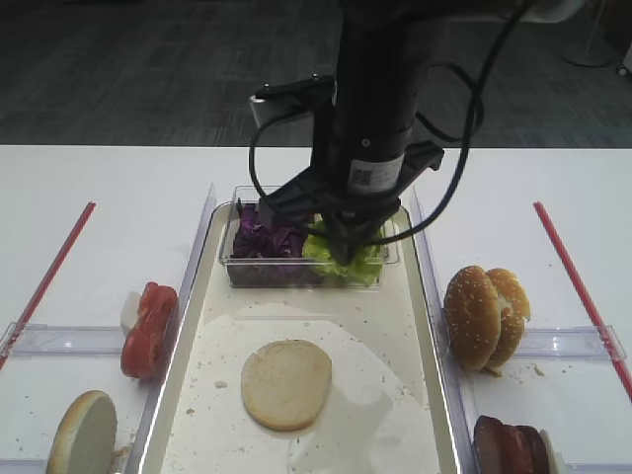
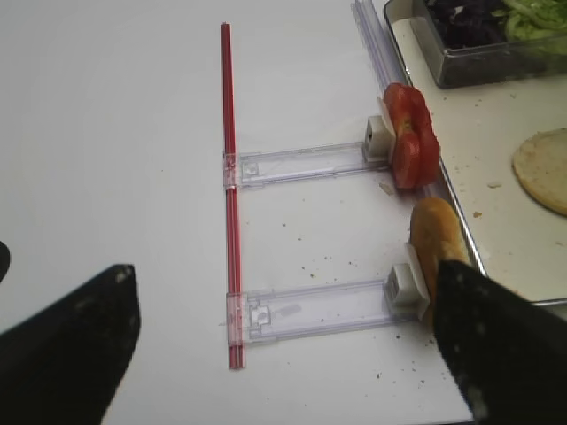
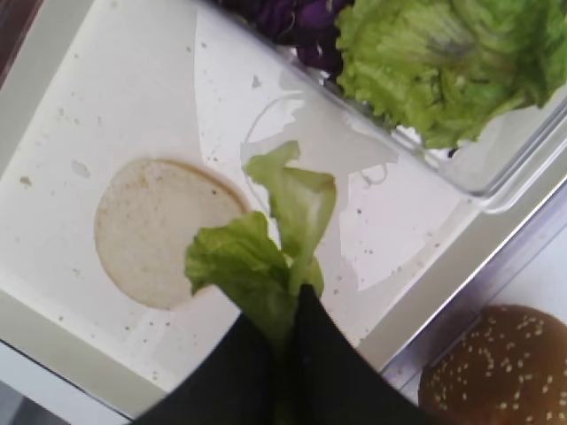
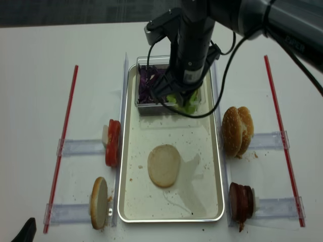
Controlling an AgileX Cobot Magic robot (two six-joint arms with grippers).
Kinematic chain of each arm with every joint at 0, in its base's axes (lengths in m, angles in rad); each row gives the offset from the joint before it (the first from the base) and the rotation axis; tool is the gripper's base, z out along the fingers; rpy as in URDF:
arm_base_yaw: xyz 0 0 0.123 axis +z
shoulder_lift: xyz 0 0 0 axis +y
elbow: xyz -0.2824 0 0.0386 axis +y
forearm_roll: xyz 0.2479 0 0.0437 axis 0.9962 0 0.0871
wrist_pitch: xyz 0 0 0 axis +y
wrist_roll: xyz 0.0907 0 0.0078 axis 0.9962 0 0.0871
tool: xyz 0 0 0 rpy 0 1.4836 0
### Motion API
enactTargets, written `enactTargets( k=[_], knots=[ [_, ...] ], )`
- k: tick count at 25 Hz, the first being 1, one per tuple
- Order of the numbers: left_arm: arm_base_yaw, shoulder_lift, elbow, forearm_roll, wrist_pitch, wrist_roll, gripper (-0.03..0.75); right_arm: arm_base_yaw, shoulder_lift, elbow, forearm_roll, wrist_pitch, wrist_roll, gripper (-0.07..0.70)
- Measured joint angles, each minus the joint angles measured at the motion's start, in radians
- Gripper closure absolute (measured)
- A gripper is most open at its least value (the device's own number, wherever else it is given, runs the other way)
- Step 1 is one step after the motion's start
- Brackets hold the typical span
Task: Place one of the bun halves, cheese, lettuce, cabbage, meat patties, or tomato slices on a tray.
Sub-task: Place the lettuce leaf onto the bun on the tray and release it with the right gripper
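My right gripper (image 3: pixel 283 323) is shut on a light-green lettuce leaf (image 3: pixel 266 239) and hangs over the far part of the tray (image 1: pixel 178 336), just in front of the clear tub (image 1: pixel 237 275). That tub holds purple cabbage (image 1: pixel 265 239) and more lettuce (image 1: pixel 365 265). One pale bun half (image 1: pixel 286 383) lies cut face up on the tray floor. Tomato slices (image 1: pixel 148 329) and another bun half (image 1: pixel 84 434) stand left of the tray. Seeded bun halves (image 1: pixel 484 316) and meat patties (image 1: pixel 509 446) stand to the right. No cheese is in view. My left gripper (image 2: pixel 283 354) is open over the bare table.
Clear plastic holders (image 2: pixel 301 164) on the table carry the food on both sides of the tray. Red strips (image 1: pixel 49 272) (image 1: pixel 578 281) run along the table at far left and far right. The right arm's cables (image 1: pixel 464 118) loop above the tub.
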Motion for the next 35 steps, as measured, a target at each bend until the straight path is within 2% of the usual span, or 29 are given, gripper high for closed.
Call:
enactTargets(
  k=[6,12,15,26,35],
  knots=[
    [0.000,0.000,0.000,0.000,0.000,0.000,0.098,0.090,-0.047,0.085,-0.004,-0.002,0.000,0.568],
    [0.000,0.000,0.000,0.000,0.000,0.000,0.099,0.216,-0.051,0.095,-0.001,-0.005,0.012,0.568],
    [0.000,0.000,0.000,0.000,0.000,0.000,0.098,0.249,-0.051,0.095,-0.001,-0.005,0.017,0.568],
    [0.000,0.000,0.002,0.000,0.000,0.000,0.099,0.256,-0.051,0.095,-0.004,-0.006,0.040,0.568],
    [0.000,0.000,0.002,0.000,0.000,0.000,0.099,0.256,-0.016,0.095,-0.039,-0.053,0.042,0.568]
  ],
)
